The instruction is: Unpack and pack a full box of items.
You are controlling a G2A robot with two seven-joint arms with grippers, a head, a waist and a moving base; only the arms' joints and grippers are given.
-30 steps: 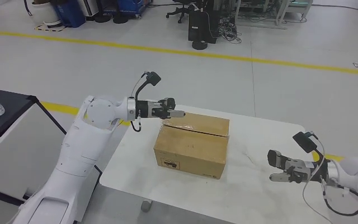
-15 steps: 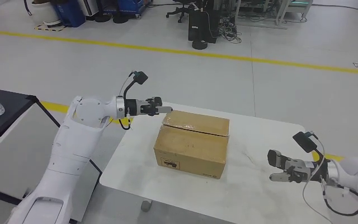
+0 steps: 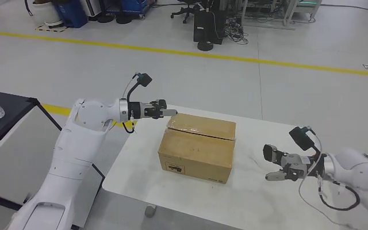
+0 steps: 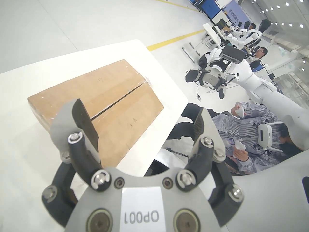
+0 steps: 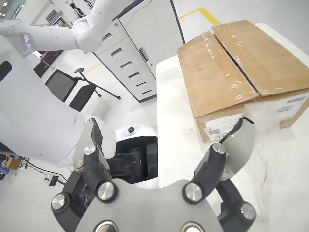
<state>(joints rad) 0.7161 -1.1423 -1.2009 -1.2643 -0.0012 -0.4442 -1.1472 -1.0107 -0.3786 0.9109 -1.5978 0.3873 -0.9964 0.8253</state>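
The cardboard box [image 3: 198,149] sits shut in the middle of the white table [image 3: 253,198]. Its long axis and flap seam [image 3: 201,134] run across from one arm toward the other. My left gripper [image 3: 171,111] hangs just off its far left corner, fingers apart and empty. My right gripper [image 3: 271,165] is over bare table well off the opposite end, also spread and empty. My right wrist view adds shiny tape [image 5: 217,56] on the flaps, white labels [image 5: 218,127] on the facing end, and a grey drawer cabinet [image 5: 130,71] beyond the table.

Bright overhead light; tape glare on box [image 5: 212,73]; edges bowed.
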